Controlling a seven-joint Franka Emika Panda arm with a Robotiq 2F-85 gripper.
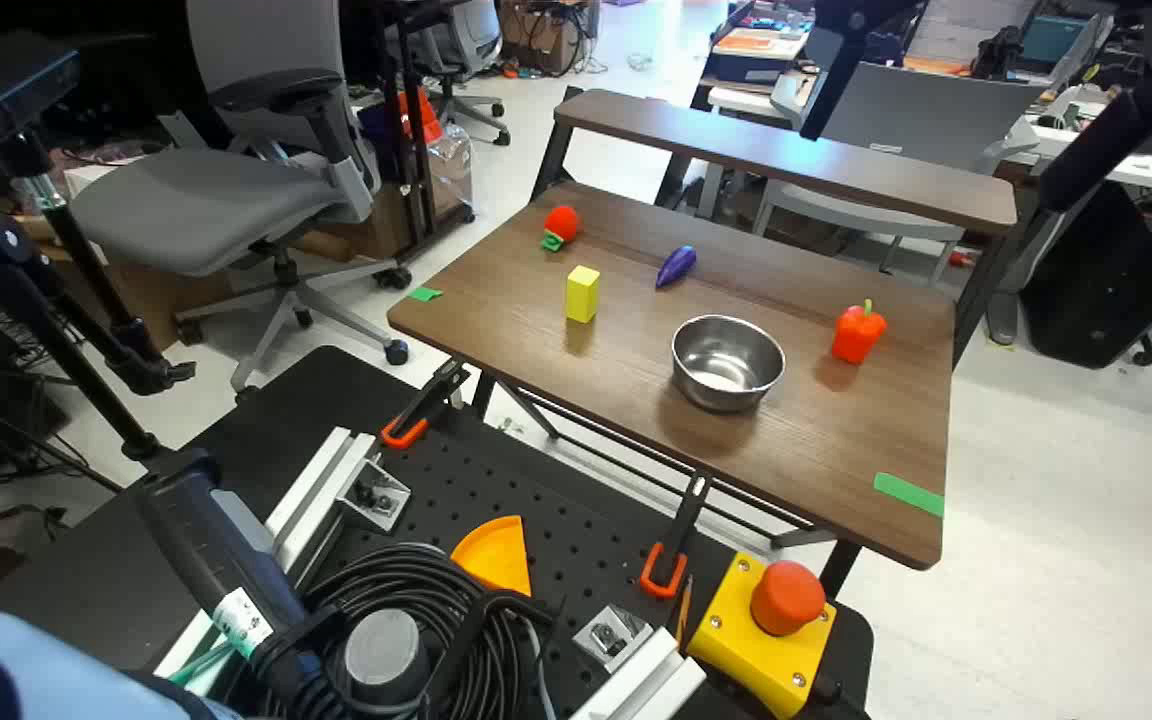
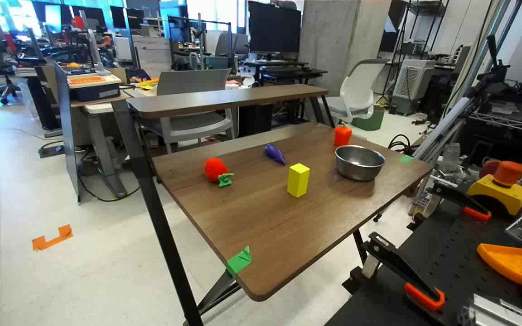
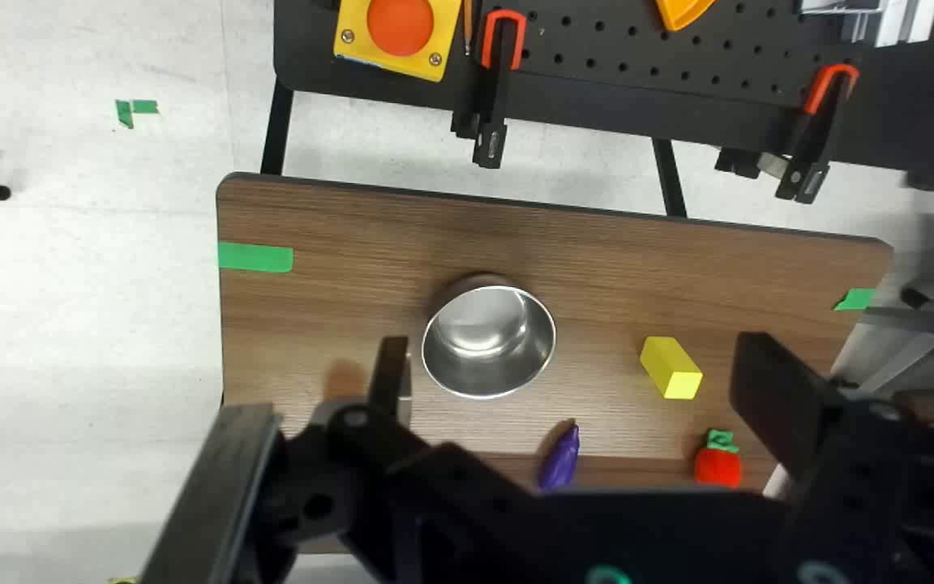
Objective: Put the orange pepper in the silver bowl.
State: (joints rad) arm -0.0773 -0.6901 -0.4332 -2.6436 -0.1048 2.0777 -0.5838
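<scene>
The orange pepper [image 1: 858, 334] stands upright on the brown table, with a green stem on top. It also shows behind the silver bowl in an exterior view [image 2: 343, 136]. In the wrist view it is hidden behind the left-hand finger; only an orange tint shows on the wood. The silver bowl [image 1: 716, 396] is empty and shows in an exterior view [image 2: 360, 170] and in the wrist view [image 3: 487, 375]. My gripper [image 3: 574, 353] is open and empty, high above the table. Its dark fingers show wide apart at the top right in an exterior view [image 1: 934, 165].
A yellow block [image 1: 582, 295], a purple eggplant [image 1: 677, 267] and a red fruit with green leaves [image 1: 563, 222] lie on the table [image 2: 261, 222]. A raised shelf [image 1: 786, 150] runs along one long edge. A black pegboard base with clamps [image 1: 671, 540] stands opposite.
</scene>
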